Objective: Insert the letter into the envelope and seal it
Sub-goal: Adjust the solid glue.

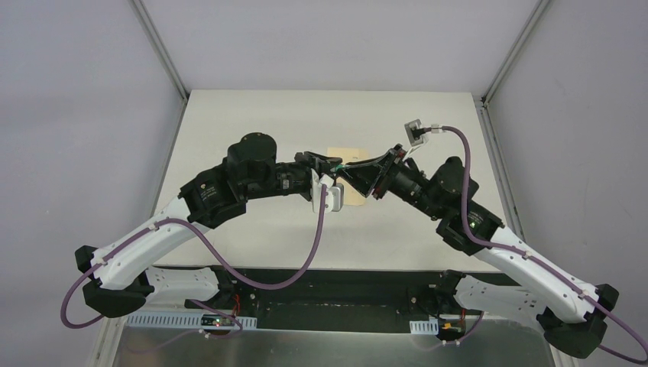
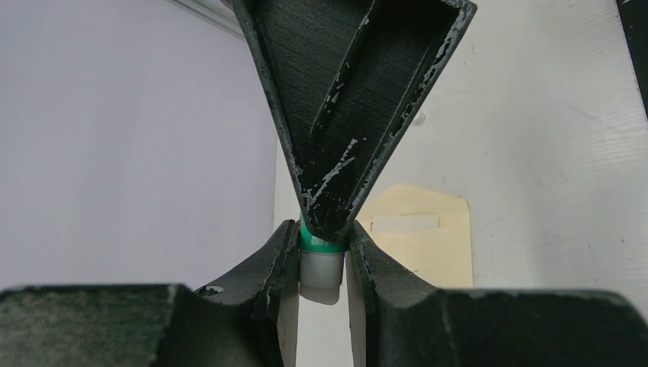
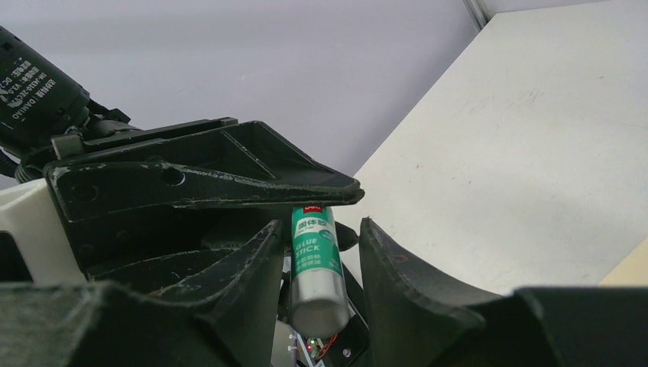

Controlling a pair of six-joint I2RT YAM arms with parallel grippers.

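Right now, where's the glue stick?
In both wrist views the glue stick sits clamped in the left pincer, the right pincer open around it, mid-table near the envelope.

Black-and-white arms (image 1: 153, 237), purple cables (image 1: 319, 225), seemingly scuffed jaws.

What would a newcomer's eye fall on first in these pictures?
A green glue stick is held in the air over the middle of the table, near the envelope. The left gripper is shut on its grey end. The right gripper has its jaws open around the labelled body.
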